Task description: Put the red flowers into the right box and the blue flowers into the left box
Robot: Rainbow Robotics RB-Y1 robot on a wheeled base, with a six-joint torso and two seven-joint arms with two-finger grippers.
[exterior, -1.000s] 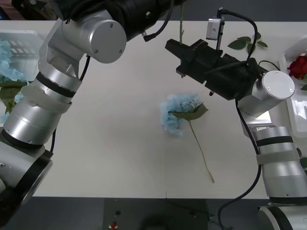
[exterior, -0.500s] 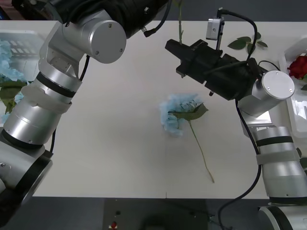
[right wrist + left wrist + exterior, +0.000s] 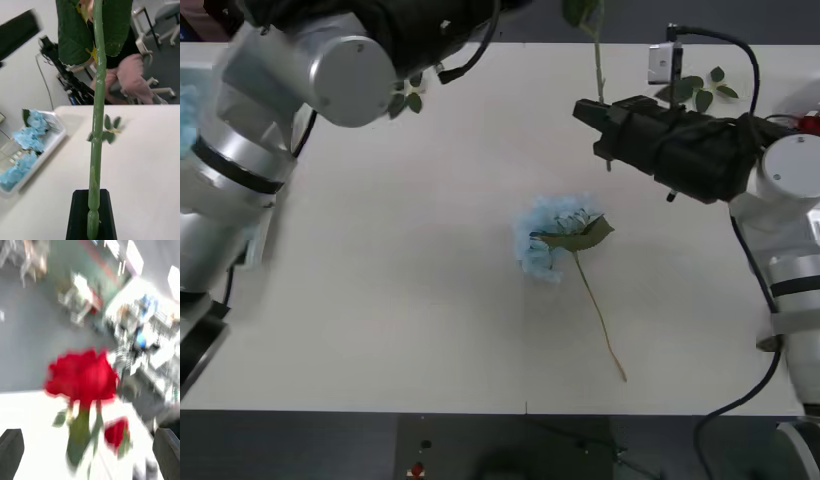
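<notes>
Right claw (image 3: pixel 595 112) is held over the far right part of the surface (image 3: pixel 400 300), closed on a green stem (image 3: pixel 597 62) that stands upright out of it. In the right wrist view the stem (image 3: pixel 96 123) rises from the black claw (image 3: pixel 93 202) to two big dark leaves (image 3: pixel 73 33); which flower it belongs to cannot be told. One blue flower (image 3: pixel 553 236) is lying near the middle of the surface, well apart from both claws, its head pointing away from the robot and its thin stem running toward the near edge. More blue flowers (image 3: pixel 27 137) are seen inside the left box (image 3: pixel 56 140) at the far left. Leaf sprigs are lying loose on the surface: one near the right arm (image 3: pixel 700 90), one near the left arm (image 3: pixel 408 98). Left arm is raised at the upper left. Left claw (image 3: pixel 89 452) is open, black fingers (image 3: pixel 11 446) spread to the corners of its wrist view; a blurred red flower (image 3: pixel 82 375) is seen beyond them, with a second red bloom (image 3: pixel 116 432) lower down.
</notes>
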